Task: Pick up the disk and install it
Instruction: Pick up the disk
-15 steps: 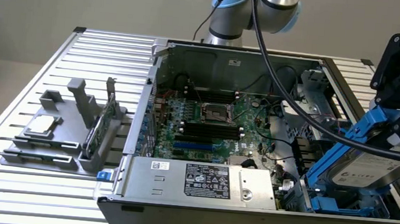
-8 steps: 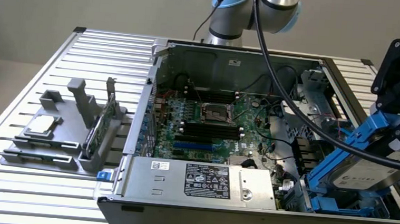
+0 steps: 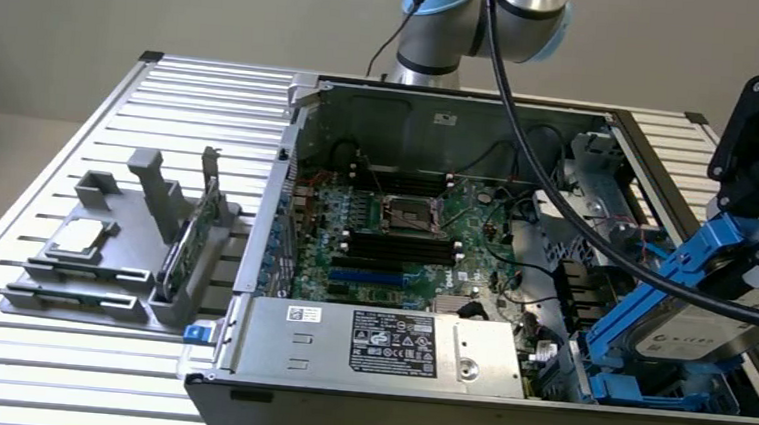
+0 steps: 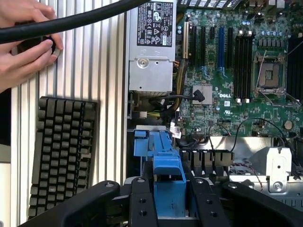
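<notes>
My tool (image 3: 754,282) was clamped on the disk (image 3: 708,334), its black fingers (image 4: 142,203) pressed against both sides of the blue carrier (image 4: 168,172). The disk hung tilted over the edge of the open case (image 3: 304,182) on the exterior view's right, label side facing the camera. The carrier's lower end reached down among other blue plastic parts (image 3: 627,393) in the near corner of the case; I could not tell whether they touched. A thick black cable (image 3: 519,132) ran from the arm (image 3: 480,19) across the case to the tool. Inside lay the board (image 3: 398,236), with the power supply (image 3: 385,341) at the near wall. Well apart, on the slatted surface (image 3: 77,141) at the exterior view's left, a grey holder (image 3: 152,217) carried a chip (image 3: 77,237) and a green card (image 3: 184,249). On the wrist camera, a keyboard (image 4: 61,151) lay on the surface beside the case, and a person's hand (image 4: 23,45) rested near it.
</notes>
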`<state>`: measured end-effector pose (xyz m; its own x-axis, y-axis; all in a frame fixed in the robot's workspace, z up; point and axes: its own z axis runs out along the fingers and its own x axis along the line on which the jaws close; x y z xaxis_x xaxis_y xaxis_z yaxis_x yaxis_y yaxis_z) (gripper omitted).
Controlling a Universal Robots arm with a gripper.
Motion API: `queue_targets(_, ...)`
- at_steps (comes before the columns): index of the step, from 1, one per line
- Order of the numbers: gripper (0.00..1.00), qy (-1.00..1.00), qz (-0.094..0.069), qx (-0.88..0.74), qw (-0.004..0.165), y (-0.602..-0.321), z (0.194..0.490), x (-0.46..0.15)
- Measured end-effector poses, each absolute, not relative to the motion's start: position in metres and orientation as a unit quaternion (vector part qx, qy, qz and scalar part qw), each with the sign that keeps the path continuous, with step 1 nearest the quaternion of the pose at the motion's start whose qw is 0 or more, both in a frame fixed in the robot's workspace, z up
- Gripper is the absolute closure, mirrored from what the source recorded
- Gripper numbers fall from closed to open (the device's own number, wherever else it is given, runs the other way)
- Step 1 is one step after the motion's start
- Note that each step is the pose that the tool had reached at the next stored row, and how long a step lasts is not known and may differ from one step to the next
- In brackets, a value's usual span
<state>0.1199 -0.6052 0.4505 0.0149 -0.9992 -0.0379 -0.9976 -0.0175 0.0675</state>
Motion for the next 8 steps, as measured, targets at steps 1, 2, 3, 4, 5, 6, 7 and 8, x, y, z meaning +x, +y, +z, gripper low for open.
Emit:
queue_targets(1, 0.67, -0.701, -0.037, 0.712, 0.011, -0.6052, 0.4505, 0.1199)
queue_targets(2, 0.67, -0.701, -0.037, 0.712, 0.011, -0.6052, 0.4505, 0.1199)
queue_targets(3, 0.67, -0.701, -0.037, 0.712, 0.011, -0.6052, 0.4505, 0.1199)
queue_targets(4, 0.67, -0.701, -0.037, 0.712, 0.011, -0.6052, 0.4504, 0.1199)
queue_targets(5, 0.67, -0.701, -0.037, 0.712, 0.011, -0.6052, 0.4501, 0.1199)
queue_targets(6, 0.67, -0.701, -0.037, 0.712, 0.011, -0.6052, 0.4498, 0.1199)
queue_targets(7, 0.67, -0.701, -0.037, 0.712, 0.011, -0.6052, 0.4493, 0.1199)
queue_targets(8, 0.67, -0.701, -0.037, 0.712, 0.011, -0.6052, 0.4491, 0.1200)
